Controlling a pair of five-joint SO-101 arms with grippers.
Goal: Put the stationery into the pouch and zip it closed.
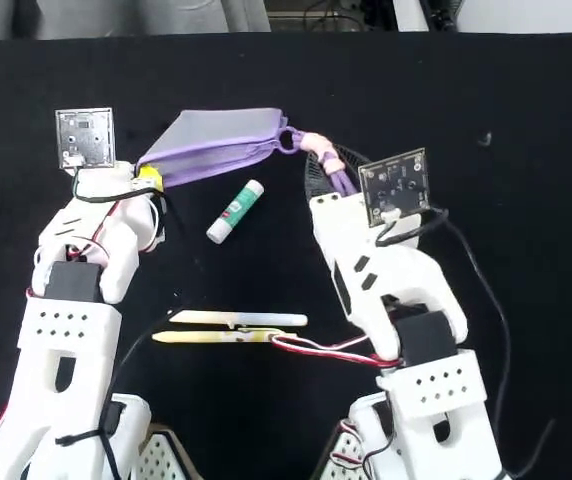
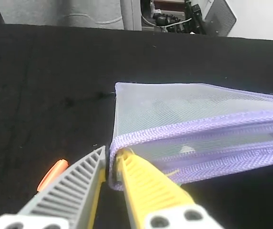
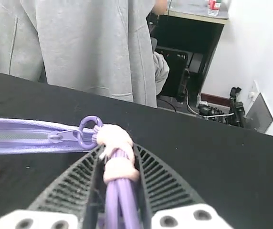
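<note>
Left gripper (image 2: 110, 156) pinched on one end of the pouch (image 2: 189, 109), right gripper (image 3: 117, 150) clamped on the zip cord (image 3: 113, 138), probably to hold it taut for zipping, though glue stick (image 1: 236, 211) and pens (image 1: 238, 320) lie outside on the table (image 1: 526, 250).

Black-covered table (image 1: 536, 150). Beyond its far edge: white wall (image 3: 263, 47), dark desk (image 3: 208, 28), tangled cables (image 3: 208, 110) low down.

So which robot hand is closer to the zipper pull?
Right. The right gripper grips the strap just behind the zipper pull; the left gripper pinches the far corner of the pouch.
</note>
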